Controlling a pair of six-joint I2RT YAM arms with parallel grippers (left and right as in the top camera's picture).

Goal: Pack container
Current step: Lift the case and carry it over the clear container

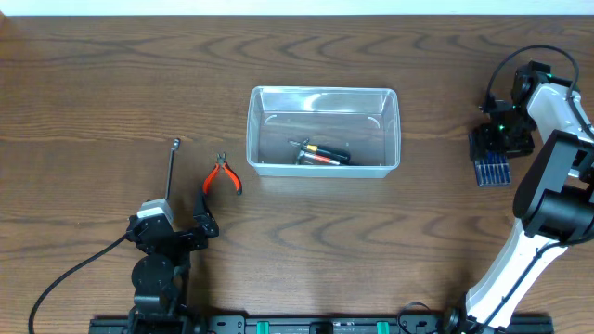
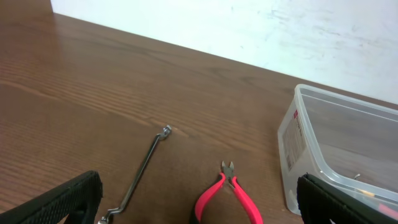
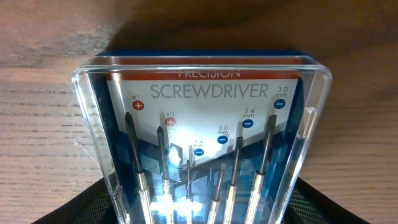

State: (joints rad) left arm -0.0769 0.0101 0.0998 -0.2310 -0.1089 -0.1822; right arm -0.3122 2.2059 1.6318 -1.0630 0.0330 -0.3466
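Mid-counter point(image 1: 93, 93) sits the container point(image 1: 323, 130), a clear bin with small hand tools point(image 1: 320, 154) inside. My left gripper point(image 1: 176, 232) is near the front edge, left of the container and closer to the front, fingers point(image 2: 62, 199) spread wide, empty. A hex key point(image 1: 173, 167) and red pliers point(image 1: 223, 176) lie just ahead, apart from the bin. My right gripper point(image 1: 495, 153) is well right of the container, fingers flanking a precision screwdriver case point(image 3: 205, 137); can't tell if clamped. Open wood around every bin side.

Clear glossy plastic container point(image 1: 252, 130), matt wood-grain table point(image 1: 93, 83), shiny metal wrench point(image 1: 172, 170).
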